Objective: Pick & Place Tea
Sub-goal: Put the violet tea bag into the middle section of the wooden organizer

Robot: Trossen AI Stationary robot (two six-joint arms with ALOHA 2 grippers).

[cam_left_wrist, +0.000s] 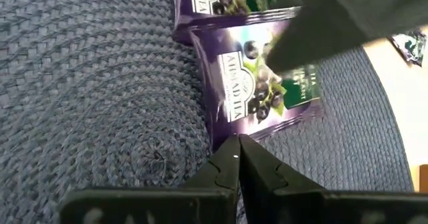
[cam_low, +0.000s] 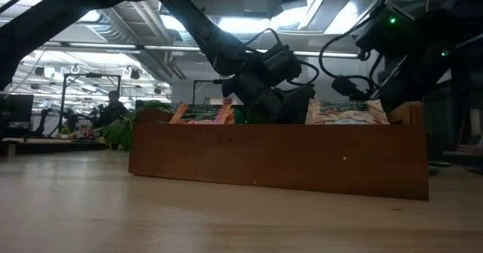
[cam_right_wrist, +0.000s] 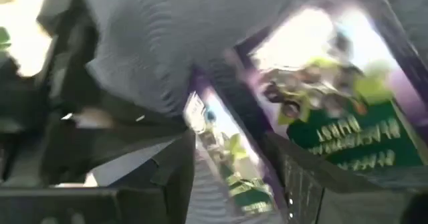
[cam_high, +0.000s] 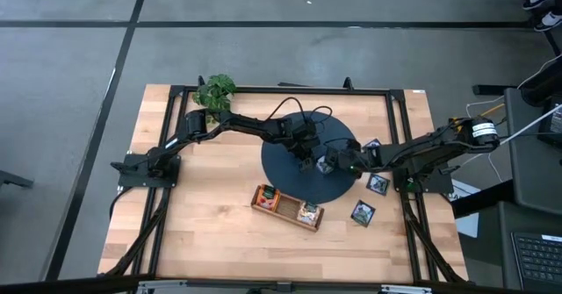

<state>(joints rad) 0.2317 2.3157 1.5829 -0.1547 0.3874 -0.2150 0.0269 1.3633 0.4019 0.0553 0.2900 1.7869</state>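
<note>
Left tool (cam_left_wrist: 237, 158): fingers pressed together with nothing between them, tips resting at the edge of a purple tea sachet (cam_left_wrist: 257, 87) on the round mat (cam_high: 290, 167).
Right tool (cam_right_wrist: 231, 164): fingers partly open, reaching over the mat's right side; a sachet lies in the gap between them, not yet pinched.
Tea on the mat: two purple sachets overlapping, seen close in the left wrist view.
Tea elsewhere: three dark sachets (cam_high: 363, 211) lie on the wooden surface (cam_high: 202, 233) just right of the mat; orange sachets (cam_low: 202, 114) stand in the brown tray (cam_low: 279, 158) in front of the mat.
Step in hand: probably the left tool pins or nudges the sachet while the right tool comes in to take it.
Doing it well: lower the right fingers astride one sachet's edge only, then close, so the overlapping one stays behind.
View differences: the high view shows both arms meeting over the mat; the wrist views show the sachets there more closely. The low view hides the mat behind the tray.
Plant (cam_high: 215, 89): at the surface's far left corner.
</note>
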